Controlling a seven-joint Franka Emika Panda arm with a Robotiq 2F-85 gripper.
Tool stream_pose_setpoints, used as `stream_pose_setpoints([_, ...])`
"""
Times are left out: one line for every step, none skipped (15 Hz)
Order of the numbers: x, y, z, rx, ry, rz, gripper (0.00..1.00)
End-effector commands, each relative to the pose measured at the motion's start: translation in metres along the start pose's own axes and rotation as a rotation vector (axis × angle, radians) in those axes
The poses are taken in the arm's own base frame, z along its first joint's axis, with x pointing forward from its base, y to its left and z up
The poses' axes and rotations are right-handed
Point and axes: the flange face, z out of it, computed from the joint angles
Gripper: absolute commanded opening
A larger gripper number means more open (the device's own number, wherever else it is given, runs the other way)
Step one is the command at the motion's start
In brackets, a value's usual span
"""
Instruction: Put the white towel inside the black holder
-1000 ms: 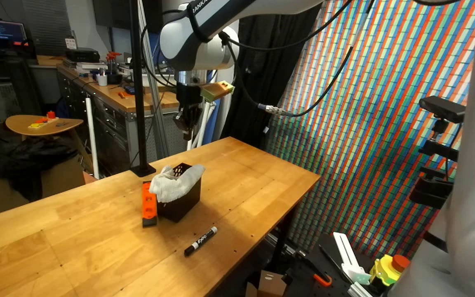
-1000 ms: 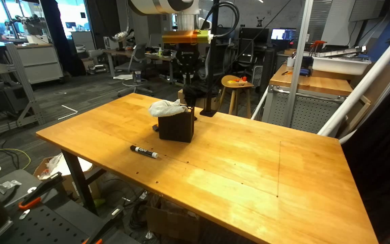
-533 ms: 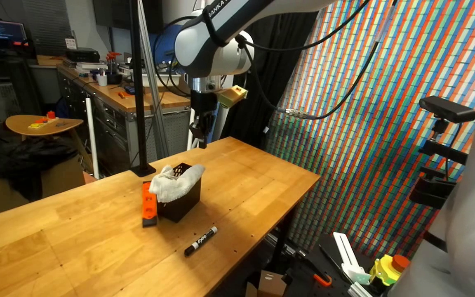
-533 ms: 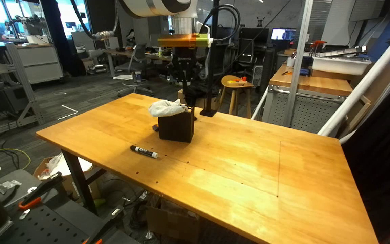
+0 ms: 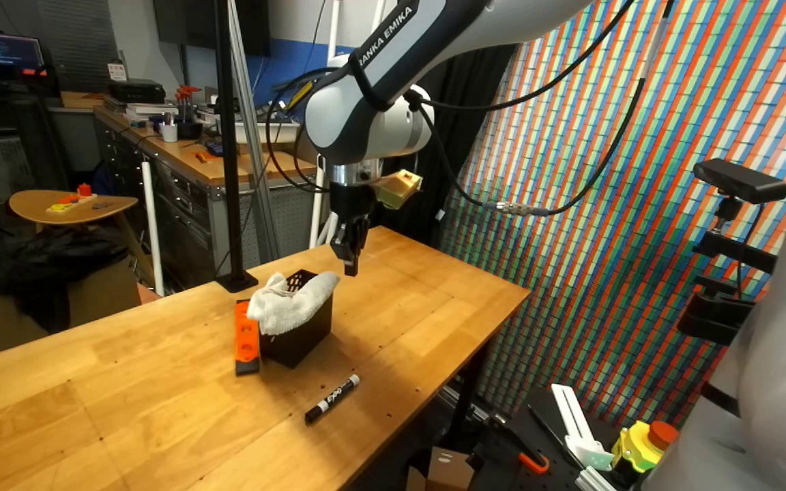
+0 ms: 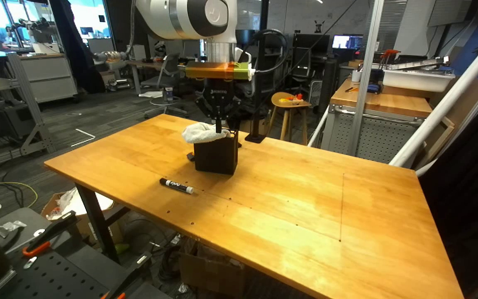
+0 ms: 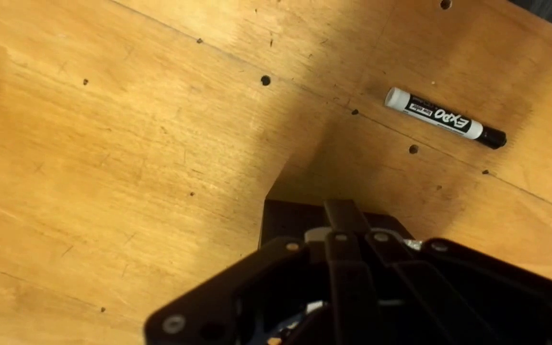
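The white towel (image 5: 289,304) is draped bunched over the top of the black holder (image 5: 301,341), with one end hanging outside. In an exterior view the towel (image 6: 202,133) covers most of the opening of the upright holder (image 6: 215,157). My gripper (image 5: 351,267) is beside the holder, its tips near towel height. In an exterior view the gripper (image 6: 218,127) overlaps the towel's edge; touching cannot be told. In the wrist view the gripper (image 7: 347,211) has its fingers together with nothing between them. The holder (image 7: 283,218) and a sliver of towel (image 7: 412,244) show behind it.
An Expo marker (image 5: 332,399) lies on the wooden table (image 5: 161,395) near the holder. It also shows in the wrist view (image 7: 443,117). An orange and black level (image 5: 247,337) lies against the holder's side. A black post (image 5: 229,170) stands at the table's edge.
My gripper has come down, moving right in an exterior view and slightly left in an exterior view, to beside the holder. The towel, holder and marker have not moved.
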Motion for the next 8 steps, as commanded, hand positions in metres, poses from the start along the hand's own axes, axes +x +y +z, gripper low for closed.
stream_pose_setpoints([-0.007, -0.011, 0.009, 0.01, 0.023, -0.024, 0.0])
stream_pose_setpoints([-0.008, -0.013, 0.013, 0.013, 0.024, -0.026, 0.0])
stream_pose_setpoints([-0.008, -0.015, 0.017, 0.016, 0.025, -0.027, 0.0])
stream_pose_setpoints([-0.008, -0.016, 0.02, 0.016, 0.026, -0.029, 0.0])
stream_pose_setpoints([-0.006, -0.018, 0.023, 0.021, 0.029, -0.027, 0.0])
stream_pose_setpoints([-0.004, -0.02, 0.026, 0.025, 0.036, -0.025, 0.0])
stream_pose_setpoints([-0.001, -0.021, 0.028, 0.031, 0.042, -0.023, 0.0])
stream_pose_setpoints([0.002, -0.024, 0.03, 0.036, 0.049, -0.025, 0.0])
